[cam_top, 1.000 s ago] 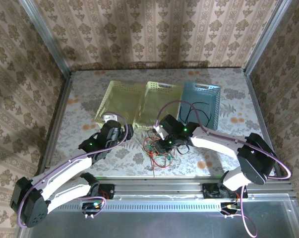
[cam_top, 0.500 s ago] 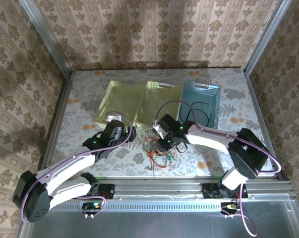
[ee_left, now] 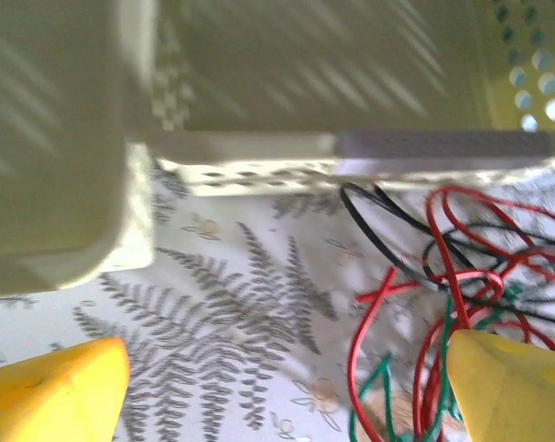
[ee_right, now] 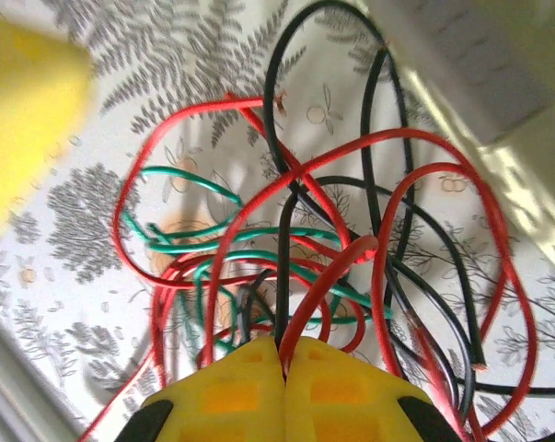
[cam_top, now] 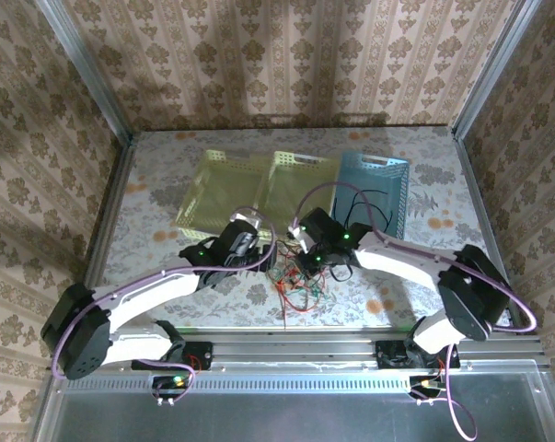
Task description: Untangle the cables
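Red, green and black cables are noted in one knotted heap on the fern-patterned table. The heap lies at 6 o'clock from the middle basket, just off its near rim.

The right gripper is recorded as closed. Its yellow fingers are pressed together, with a red strand and a black strand pinched at the seam. Loops of all three colours are fanned out toward 12 o'clock in the right wrist view.

The left gripper is placed at 9 o'clock of the heap, jaws spread wide, with nothing clamped. In the left wrist view the cables are seen at 3 o'clock, beside one yellow fingertip. Bare table is seen between the tips.
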Tool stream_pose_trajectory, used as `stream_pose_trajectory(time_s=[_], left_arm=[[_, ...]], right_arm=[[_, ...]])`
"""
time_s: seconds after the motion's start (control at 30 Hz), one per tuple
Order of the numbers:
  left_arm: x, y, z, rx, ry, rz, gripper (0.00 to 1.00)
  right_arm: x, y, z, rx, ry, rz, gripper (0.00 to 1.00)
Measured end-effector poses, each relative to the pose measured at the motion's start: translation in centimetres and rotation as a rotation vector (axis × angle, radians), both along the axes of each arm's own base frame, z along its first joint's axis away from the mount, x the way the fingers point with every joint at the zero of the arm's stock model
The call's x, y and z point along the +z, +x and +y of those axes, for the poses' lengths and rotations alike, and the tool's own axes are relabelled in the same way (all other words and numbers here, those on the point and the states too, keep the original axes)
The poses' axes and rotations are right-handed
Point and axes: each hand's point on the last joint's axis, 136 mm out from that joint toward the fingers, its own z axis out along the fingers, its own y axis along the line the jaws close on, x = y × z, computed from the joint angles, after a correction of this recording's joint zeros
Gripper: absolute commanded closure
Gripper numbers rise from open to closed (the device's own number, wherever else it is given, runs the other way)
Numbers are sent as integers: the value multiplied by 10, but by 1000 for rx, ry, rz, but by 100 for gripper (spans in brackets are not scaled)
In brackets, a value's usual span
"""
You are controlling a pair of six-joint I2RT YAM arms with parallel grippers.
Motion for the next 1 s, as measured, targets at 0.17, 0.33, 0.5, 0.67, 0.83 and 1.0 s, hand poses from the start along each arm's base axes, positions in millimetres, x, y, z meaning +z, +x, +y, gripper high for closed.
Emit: stream_pose_trajectory(time_s=[0.17, 0.33, 0.5, 0.67, 0.83, 1.0], left_arm=[[-8, -12, -28, -132, 28, 32, 9], [-17, -11, -47, -204, 67, 46, 10], [-29, -7, -53, -223, 105, 61, 12], [-37, -6, -51, -218, 129, 68, 22], [-43, -5, -50, -215, 148, 71, 52], [-51, -5, -50, -223, 168, 82, 90]], right_arm=[[48, 2, -6, -23, 150, -51, 96], [85, 3, -8, -42, 283, -77, 97], [107, 11, -16, -106, 365, -88, 97], [137, 19, -33, -190, 441, -138, 96], [173, 25, -48, -264, 528, -195, 96], [193, 28, -50, -286, 579, -221, 96]])
